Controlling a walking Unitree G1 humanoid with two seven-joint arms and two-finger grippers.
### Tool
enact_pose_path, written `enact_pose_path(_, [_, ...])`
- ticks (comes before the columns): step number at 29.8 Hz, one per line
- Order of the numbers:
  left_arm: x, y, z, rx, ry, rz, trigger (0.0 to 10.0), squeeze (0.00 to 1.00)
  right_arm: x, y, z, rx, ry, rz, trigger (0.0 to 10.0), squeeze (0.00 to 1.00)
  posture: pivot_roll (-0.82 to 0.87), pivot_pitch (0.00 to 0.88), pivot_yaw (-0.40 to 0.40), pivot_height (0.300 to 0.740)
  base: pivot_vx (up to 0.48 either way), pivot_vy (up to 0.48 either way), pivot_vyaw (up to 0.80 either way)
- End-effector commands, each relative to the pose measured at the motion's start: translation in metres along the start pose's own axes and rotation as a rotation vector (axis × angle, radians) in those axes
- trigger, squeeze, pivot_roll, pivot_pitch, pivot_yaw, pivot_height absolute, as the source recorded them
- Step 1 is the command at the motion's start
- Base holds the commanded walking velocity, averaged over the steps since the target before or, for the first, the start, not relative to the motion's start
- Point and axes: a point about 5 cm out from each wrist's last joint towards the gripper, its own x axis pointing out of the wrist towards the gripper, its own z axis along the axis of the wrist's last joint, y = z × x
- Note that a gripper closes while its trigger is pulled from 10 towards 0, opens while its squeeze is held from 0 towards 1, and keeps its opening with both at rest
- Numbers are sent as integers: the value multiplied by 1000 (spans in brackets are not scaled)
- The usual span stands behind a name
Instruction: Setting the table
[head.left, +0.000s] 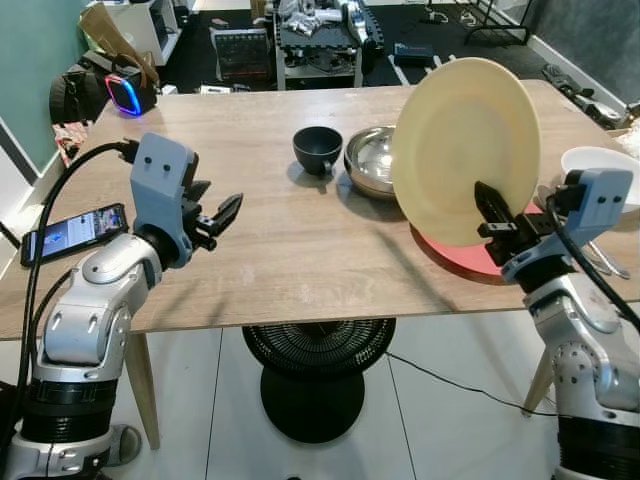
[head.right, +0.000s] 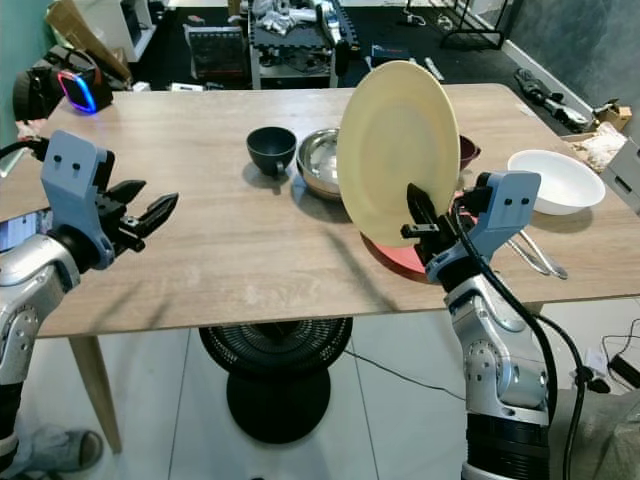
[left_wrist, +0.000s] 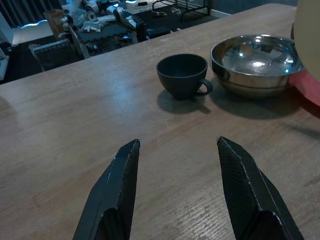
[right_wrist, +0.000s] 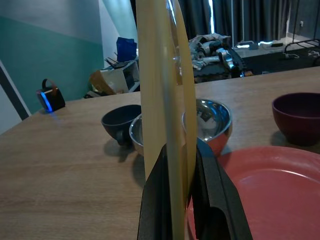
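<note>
We hold a large pale yellow round plate (head.left: 466, 150) in our right gripper (head.left: 493, 216), whose two black fingers are clamped on the plate's lower rim, one on each face. The plate stands nearly on edge, lifted above a flat red round plate (right_wrist: 272, 185) that lies on the wooden surface (head.left: 290, 250). We take the shiny steel bowl (left_wrist: 256, 62) as our landmark: the yellow plate rises just beside it, on the side toward our right arm, and the red plate lies beside it on that same side, nearer to us. A dark round cup with a small handle (head.left: 318, 150) sits just beside the steel bowl on the side toward our left arm, apart from it. A dark purple bowl (right_wrist: 298, 116) rests behind the red plate, past the steel bowl toward the right. A white bowl (head.right: 554, 179) sits farther right still, well apart from the steel bowl, with metal cutlery (head.right: 538, 253) lying near it at the surface's edge.

Our left gripper (left_wrist: 177, 146) hovers above bare wood, well apart from the steel bowl and pointed toward the cup, its fingers spread apart and holding nothing. A black phone with a lit screen (head.left: 72, 233) lies at the left edge of the surface.
</note>
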Motion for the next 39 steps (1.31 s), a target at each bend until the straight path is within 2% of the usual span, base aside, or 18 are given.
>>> enact_pose_path(1, [0, 2, -2, 1, 4, 18, 10000, 0, -2, -3, 1, 17, -14, -13, 10000, 0, -79, 27, 111, 740, 0, 0, 0])
enact_pose_path(22, [7, 1, -8, 10, 10, 38, 10000, 0, -4, -9, -8, 24, 12, -73, 10000, 0, -88, 31, 110, 740, 0, 0, -712])
enact_pose_path(39, [14, -6, -11, -10, 4, 35, 10000, 0, -6, -12, -10, 15, 25, -86, 10000, 0, -93, 41, 110, 740, 0, 0, -756])
